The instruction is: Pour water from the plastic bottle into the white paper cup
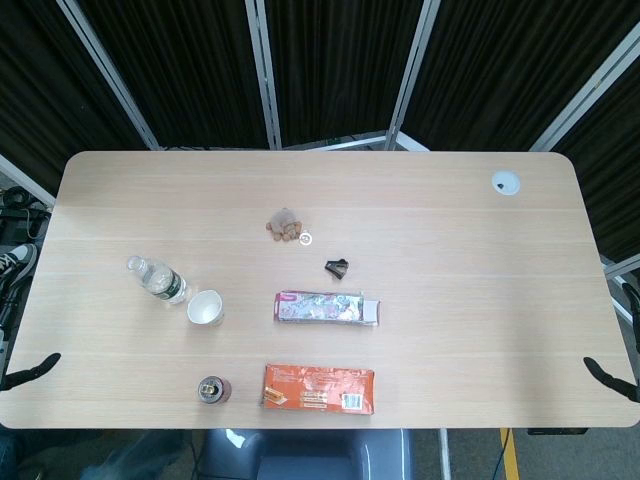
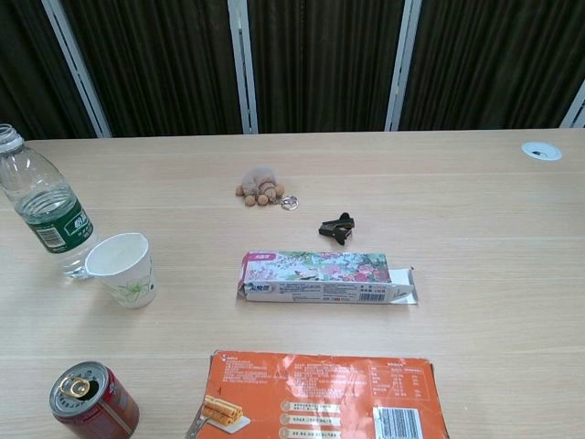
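Note:
The clear plastic bottle (image 1: 157, 280) (image 2: 41, 210) with a green label stands upright at the table's left, its cap on. Just to its right stands the white paper cup (image 1: 205, 308) (image 2: 123, 267), upright and seemingly empty, almost touching the bottle. In the head view only a dark sliver of my left hand (image 1: 30, 370) shows at the table's front left corner, well short of the bottle. A similar bit of my right hand (image 1: 610, 378) shows at the front right corner. Both reach out flat and hold nothing. Neither hand appears in the chest view.
A red drink can (image 1: 213, 390) (image 2: 91, 402) stands in front of the cup. An orange snack box (image 1: 318, 388) (image 2: 320, 398) and a floral box (image 1: 327, 308) (image 2: 324, 279) lie mid-table. Behind them lie a black clip (image 1: 338, 267) (image 2: 336, 227) and a plush keychain (image 1: 285, 226) (image 2: 262, 187).

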Tool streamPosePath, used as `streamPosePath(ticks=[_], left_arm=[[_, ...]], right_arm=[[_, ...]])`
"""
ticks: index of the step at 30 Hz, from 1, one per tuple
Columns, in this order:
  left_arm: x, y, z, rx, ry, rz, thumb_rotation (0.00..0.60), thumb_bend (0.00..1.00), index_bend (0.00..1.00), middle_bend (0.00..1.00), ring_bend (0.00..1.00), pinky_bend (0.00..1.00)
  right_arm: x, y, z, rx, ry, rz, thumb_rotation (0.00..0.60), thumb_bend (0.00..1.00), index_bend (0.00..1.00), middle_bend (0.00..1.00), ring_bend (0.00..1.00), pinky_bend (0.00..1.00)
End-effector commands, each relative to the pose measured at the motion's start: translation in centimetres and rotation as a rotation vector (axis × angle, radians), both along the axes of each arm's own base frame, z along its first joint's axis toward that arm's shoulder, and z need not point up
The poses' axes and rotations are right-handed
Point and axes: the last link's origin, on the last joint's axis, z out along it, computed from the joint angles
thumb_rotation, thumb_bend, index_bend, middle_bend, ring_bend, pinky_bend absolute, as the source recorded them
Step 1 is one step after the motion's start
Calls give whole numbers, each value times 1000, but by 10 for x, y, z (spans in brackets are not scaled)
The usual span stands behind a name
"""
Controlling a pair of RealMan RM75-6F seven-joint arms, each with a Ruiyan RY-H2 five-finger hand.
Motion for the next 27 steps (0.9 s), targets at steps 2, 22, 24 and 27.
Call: streamPosePath(ticks=[2,22,24,27], left_arm=[[0,0,0,-1,-1,-1,600,0,0,0,0,0],[-38,99,-72,-154,-448,80,600,0,0,0,0,0],[-42,107,-81,-134,-481,98,600,0,0,0,0,0],[-47,118,-90,-125,-531,127,600,0,0,0,0,0]], right_arm=[[0,0,-1,3,1,-1,600,0,0,0,0,0],[4,-13,-12,39,35,-28,600,0,0,0,0,0],[5,-15,-13,41,31,-29,600,0,0,0,0,0],[6,-17,-14,48,30,-26,600,0,0,0,0,0]])
